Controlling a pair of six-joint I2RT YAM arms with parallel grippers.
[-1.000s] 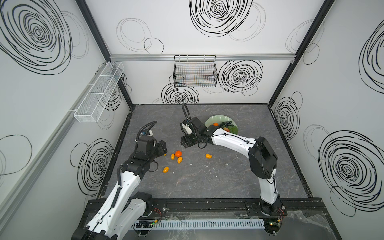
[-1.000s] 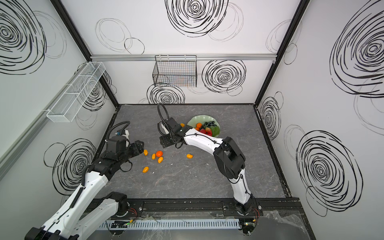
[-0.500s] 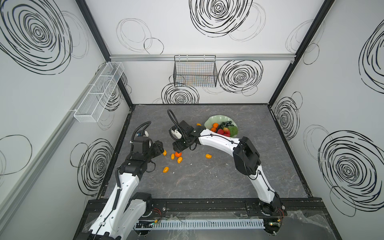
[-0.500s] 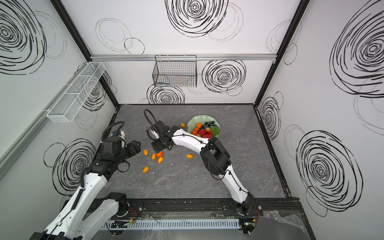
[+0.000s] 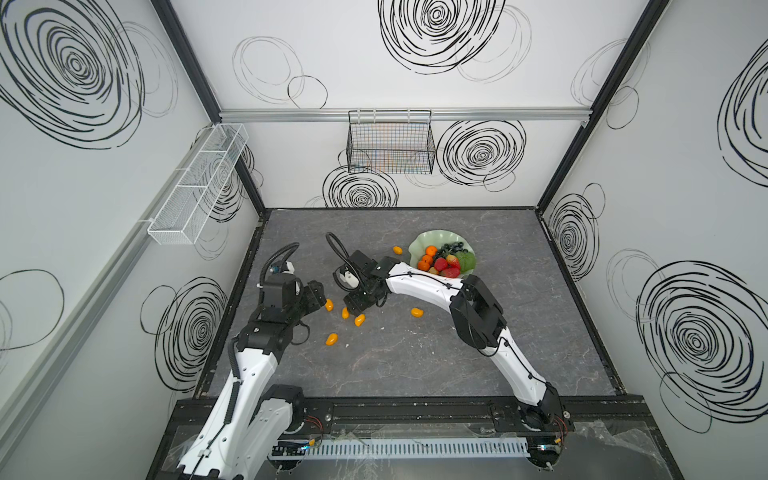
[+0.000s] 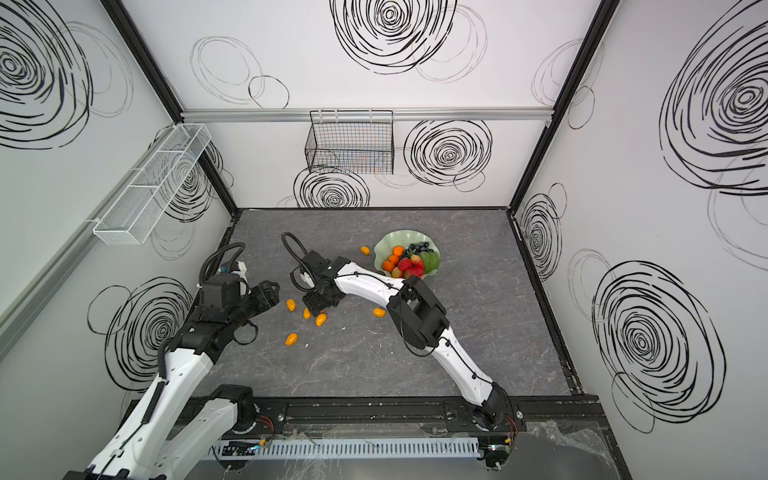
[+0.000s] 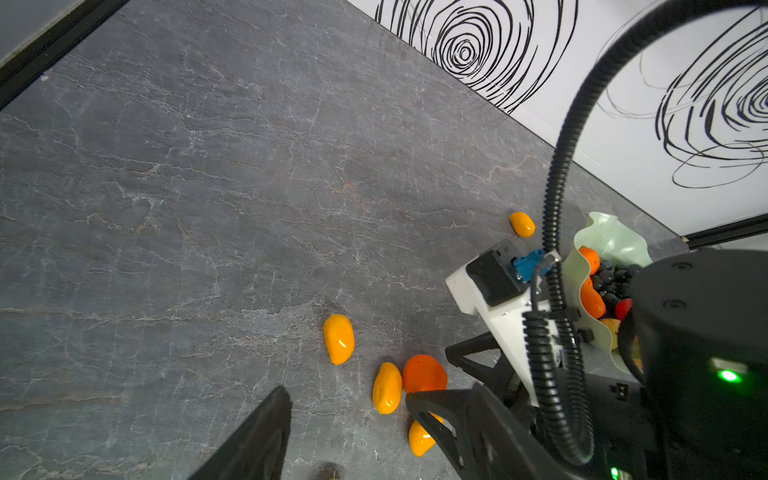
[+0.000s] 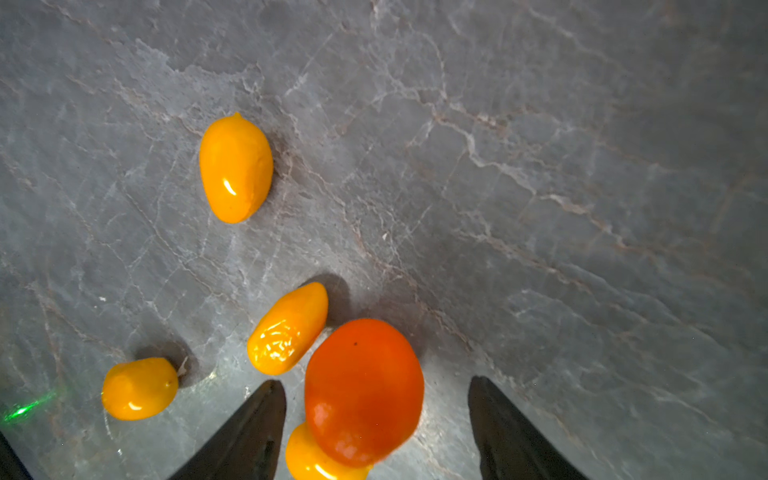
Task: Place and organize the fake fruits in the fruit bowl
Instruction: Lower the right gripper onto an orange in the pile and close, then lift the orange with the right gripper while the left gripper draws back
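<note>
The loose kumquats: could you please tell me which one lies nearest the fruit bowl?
The lone kumquat just left of the fruit bowl in both top views; the other kumquats all lie farther forward.

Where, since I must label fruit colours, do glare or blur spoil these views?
Right wrist view: sharp, but white glare spots on the kumquats and the tangerine, with soft shadows beside them. Left wrist view: the left gripper looks soft up close. Both top views: evenly lit, the fruits small.
</note>
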